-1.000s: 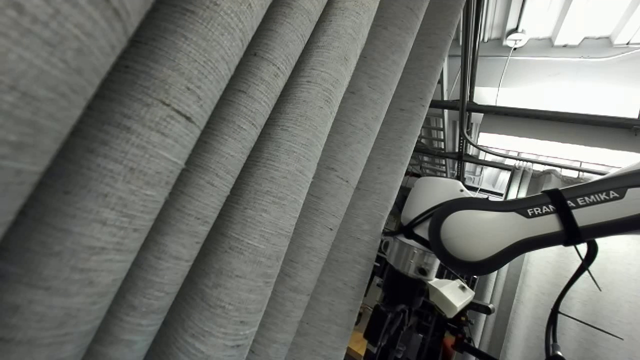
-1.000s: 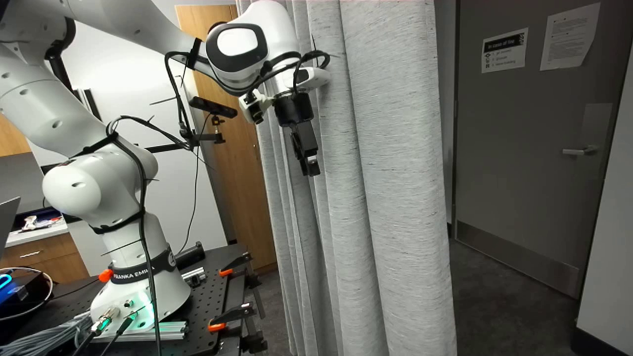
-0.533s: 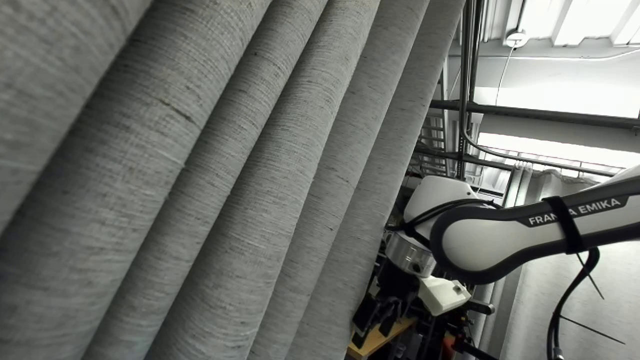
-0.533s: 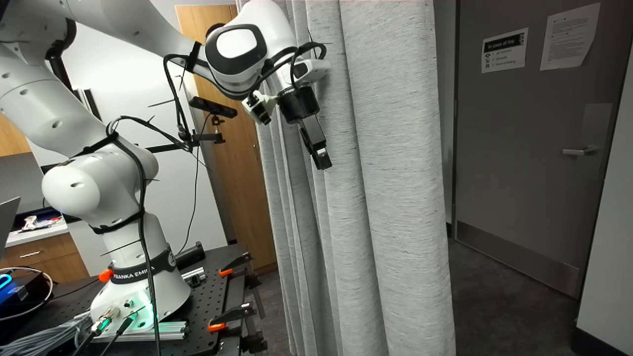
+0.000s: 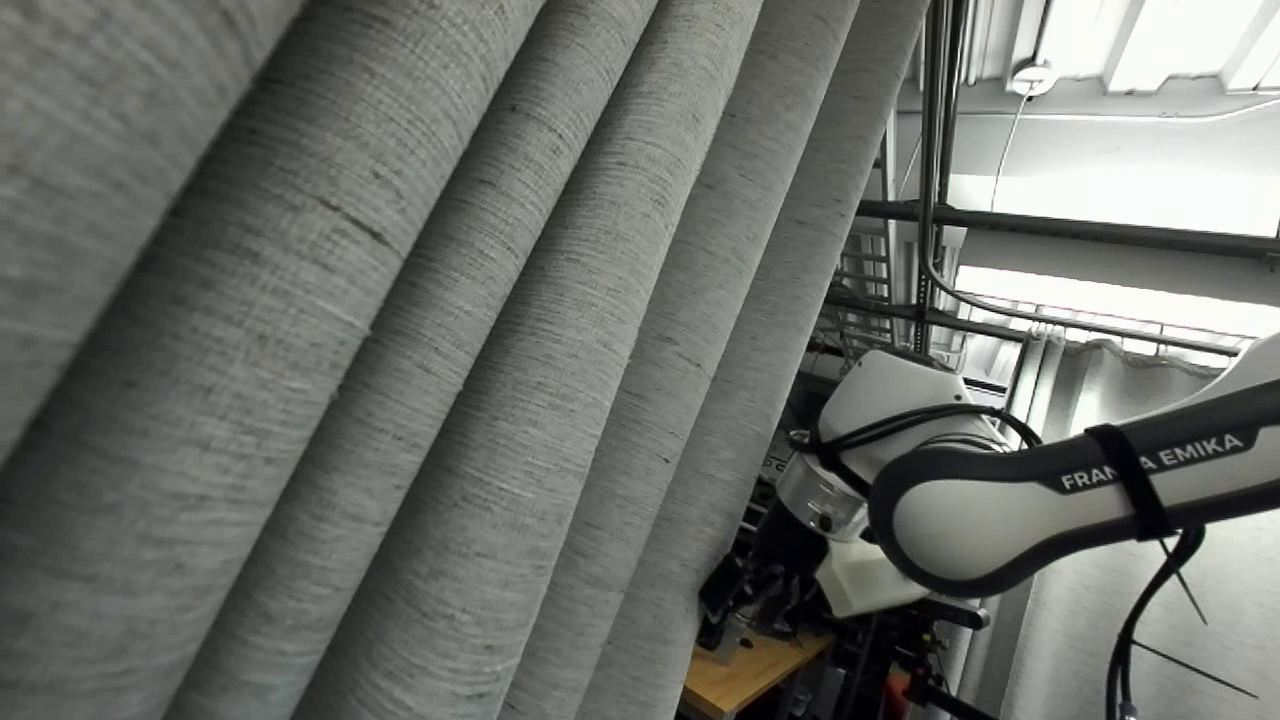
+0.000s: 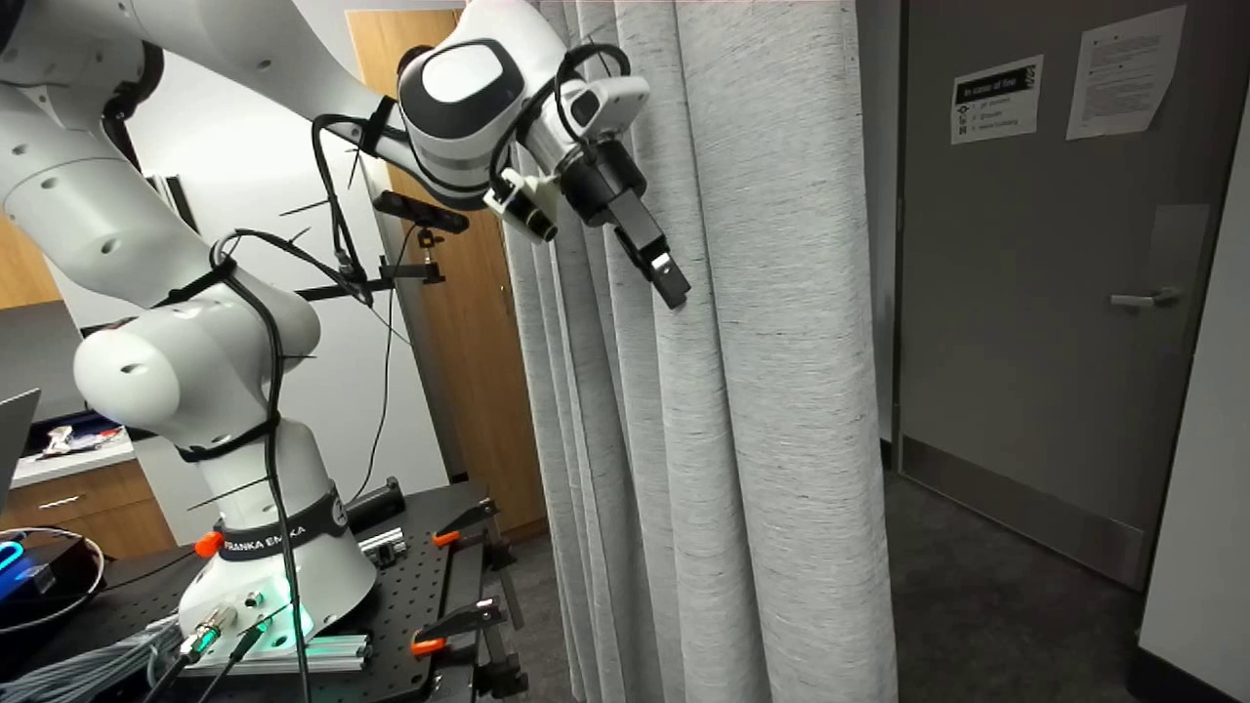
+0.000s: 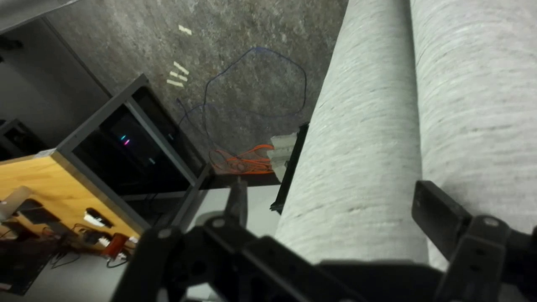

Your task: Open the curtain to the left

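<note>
The grey pleated curtain hangs in deep folds in both exterior views (image 5: 450, 350) (image 6: 791, 371) and fills the right side of the wrist view (image 7: 474, 84). My black gripper (image 7: 331, 188) is open, its two fingers wide apart. In the wrist view the curtain's edge pleat lies between the fingers. The right finger is at the groove beside that pleat, and the left finger is beyond the free edge. In both exterior views the gripper (image 5: 745, 605) (image 6: 672, 285) is tilted and its tips are close to the fabric. I cannot tell whether they touch it.
A grey door (image 6: 1035, 293) stands beyond the curtain. The arm's black table (image 6: 420, 557) has clamps along its edge. A camera on a bracket (image 6: 422, 210) stands behind the arm. A wooden desk (image 7: 63, 184) with items and orange cables (image 7: 247, 161) lie beyond the curtain's edge.
The gripper has tilted outward and its tips have swung towards the curtain, right and slightly up in an exterior view. The curtain has barely shifted. The fingers stay open.
</note>
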Action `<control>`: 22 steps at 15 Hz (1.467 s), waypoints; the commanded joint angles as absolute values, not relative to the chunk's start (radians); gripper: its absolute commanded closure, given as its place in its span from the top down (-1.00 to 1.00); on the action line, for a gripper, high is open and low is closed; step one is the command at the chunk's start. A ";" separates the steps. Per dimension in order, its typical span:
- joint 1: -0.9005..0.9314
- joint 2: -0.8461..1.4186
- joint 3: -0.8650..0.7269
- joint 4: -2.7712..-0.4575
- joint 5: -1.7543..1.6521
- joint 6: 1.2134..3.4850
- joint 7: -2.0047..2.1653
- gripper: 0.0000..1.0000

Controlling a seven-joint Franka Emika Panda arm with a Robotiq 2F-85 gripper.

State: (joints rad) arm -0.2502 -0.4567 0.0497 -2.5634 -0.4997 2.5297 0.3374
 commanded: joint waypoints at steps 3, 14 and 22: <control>-0.318 -0.433 0.089 -2.427 -0.555 2.506 0.393 1.00; -0.264 -0.368 0.039 -2.365 -0.426 2.735 0.314 1.00; -0.234 -0.355 0.035 -2.367 -0.355 2.757 0.234 1.00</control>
State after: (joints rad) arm -0.2717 -0.3703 0.0564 -2.3734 -0.4017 2.7574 0.3032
